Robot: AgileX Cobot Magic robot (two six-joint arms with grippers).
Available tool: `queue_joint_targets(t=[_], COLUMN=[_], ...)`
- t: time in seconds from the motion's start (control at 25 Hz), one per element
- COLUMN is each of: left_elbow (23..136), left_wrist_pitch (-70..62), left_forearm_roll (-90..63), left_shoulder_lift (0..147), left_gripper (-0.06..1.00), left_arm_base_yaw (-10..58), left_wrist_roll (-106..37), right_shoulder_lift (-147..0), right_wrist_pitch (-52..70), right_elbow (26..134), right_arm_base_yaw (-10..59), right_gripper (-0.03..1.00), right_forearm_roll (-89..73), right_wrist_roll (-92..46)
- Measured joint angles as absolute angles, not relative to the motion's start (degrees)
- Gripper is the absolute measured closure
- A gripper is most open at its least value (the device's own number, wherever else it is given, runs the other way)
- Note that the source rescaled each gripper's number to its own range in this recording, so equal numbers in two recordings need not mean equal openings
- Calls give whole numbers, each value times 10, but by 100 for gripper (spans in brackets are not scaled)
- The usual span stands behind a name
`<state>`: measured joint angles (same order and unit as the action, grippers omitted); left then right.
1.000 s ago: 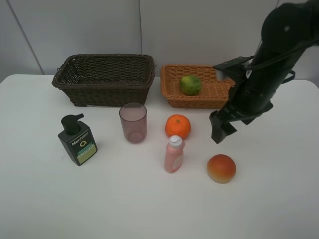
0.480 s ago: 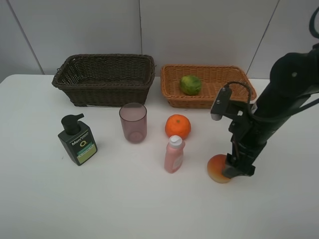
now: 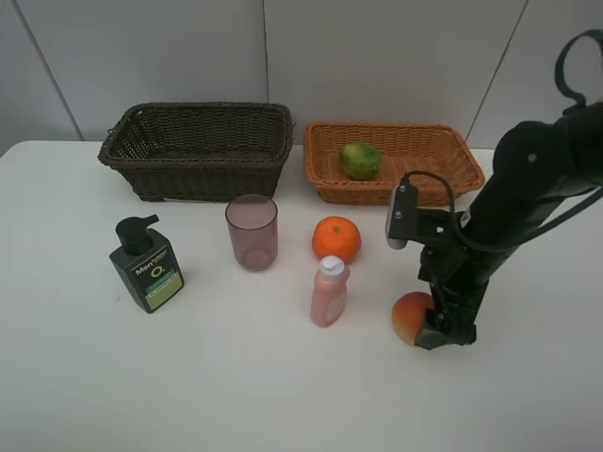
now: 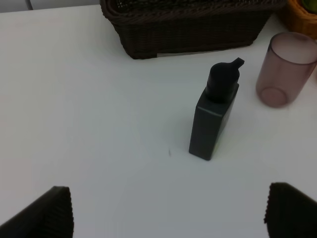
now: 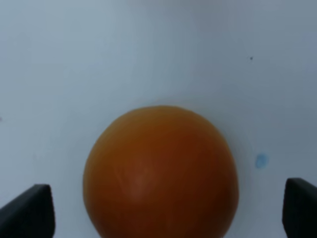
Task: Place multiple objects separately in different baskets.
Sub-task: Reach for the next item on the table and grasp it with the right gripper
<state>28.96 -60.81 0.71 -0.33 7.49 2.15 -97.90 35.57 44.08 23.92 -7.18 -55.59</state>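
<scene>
White tabletop (image 3: pixel 75 377) beneath everything. Dark brown wicker basket (image 3: pixel 198 141), the deeper one, at far left. Shallower orange-tan basket (image 3: pixel 415 151) just beside it, at the back, just right of centre. Right gripper (image 3: pixel 435 334) low at the table, front right, jaws spread wide with the red-yellow fruit (image 3: pixel 407 316) between the fingers. Nothing clamped, and contact with the fruit not discernible. Left gripper (image 4: pixel 168 210) seen only in its wrist view, spread wide and empty, above bare table. Dark green pump bottle (image 3: pixel 146 266) upright, front left. Translucent pink cup (image 3: pixel 252 232) upright before the dark basket. Pink white-capped bottle (image 3: pixel 329 292) upright, just in front of the orange (image 3: pixel 336 239). Green fruit (image 3: pixel 359 160) inside the tan basket, near its left end.
</scene>
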Motion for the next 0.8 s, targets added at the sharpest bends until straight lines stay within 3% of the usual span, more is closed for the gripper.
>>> queue_joint_targets(t=[0.6, 0.72, 0.8], left_elbow=[290, 290, 290], left_wrist_pitch=[-608, -608, -608], left_forearm_roll=[7, 7, 7], left_shoulder_lift=[-3, -3, -3], left_gripper=[-6, -6, -6], left_arm_base_yaw=[75, 75, 75], left_wrist_roll=[22, 22, 22], right_shoulder_lift=[-1040, -1040, -1039], right_wrist_pitch=[287, 260, 255], right_elbow=[426, 417, 414], right_arm_base_yaw=[239, 239, 239], right_gripper=[-2, 16, 47], right_forearm_roll=[-78, -84, -89], right_wrist_roll=[-557, -559, -559])
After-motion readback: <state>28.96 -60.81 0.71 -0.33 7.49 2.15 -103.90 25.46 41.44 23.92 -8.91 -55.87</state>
